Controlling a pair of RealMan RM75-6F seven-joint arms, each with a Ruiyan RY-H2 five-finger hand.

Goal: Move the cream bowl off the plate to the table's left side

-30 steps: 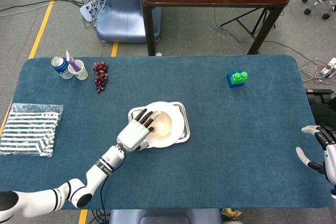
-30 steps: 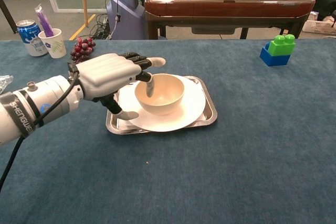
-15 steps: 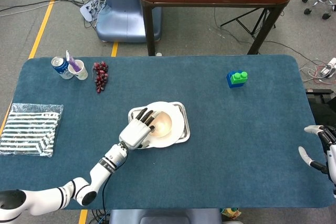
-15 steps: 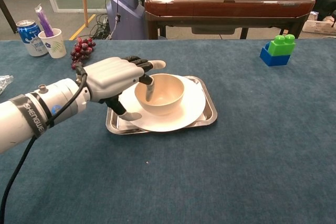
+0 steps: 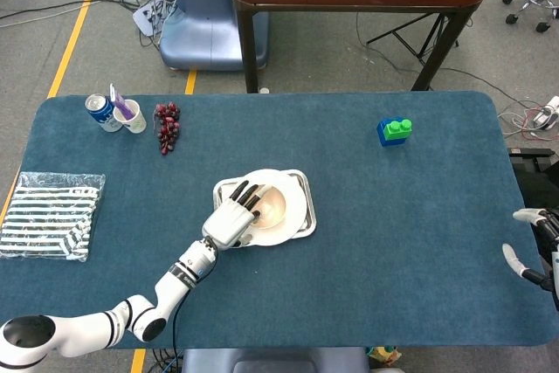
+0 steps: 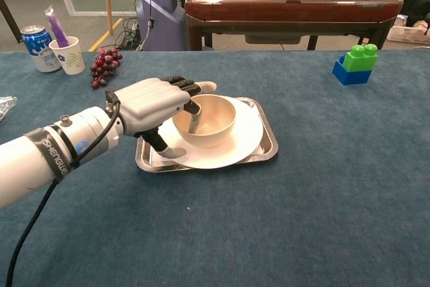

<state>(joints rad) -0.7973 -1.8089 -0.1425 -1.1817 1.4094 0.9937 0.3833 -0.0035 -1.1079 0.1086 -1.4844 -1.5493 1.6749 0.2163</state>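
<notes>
Left hand [image 6: 156,102] lowered onto cream bowl [image 6: 210,123].

The head view looks steeply down from above the near edge of the table [image 5: 419,242], covering its whole top and the floor beyond. The chest view sits lower and closer, facing forward across the table [image 6: 322,199] at a shallow angle. Both views share the tray [image 5: 301,183] [image 6: 265,146], plate and left hand [image 5: 229,223] [image 6: 151,102].

Bowl [image 6: 205,119] sits on plate [image 6: 245,140], on tray [image 6: 268,149], mid-bench [image 6: 302,220]. Left robot hand [image 6: 153,101] lies over the bowl's left rim. Grapes [image 6: 102,67] lie behind-left.
</notes>
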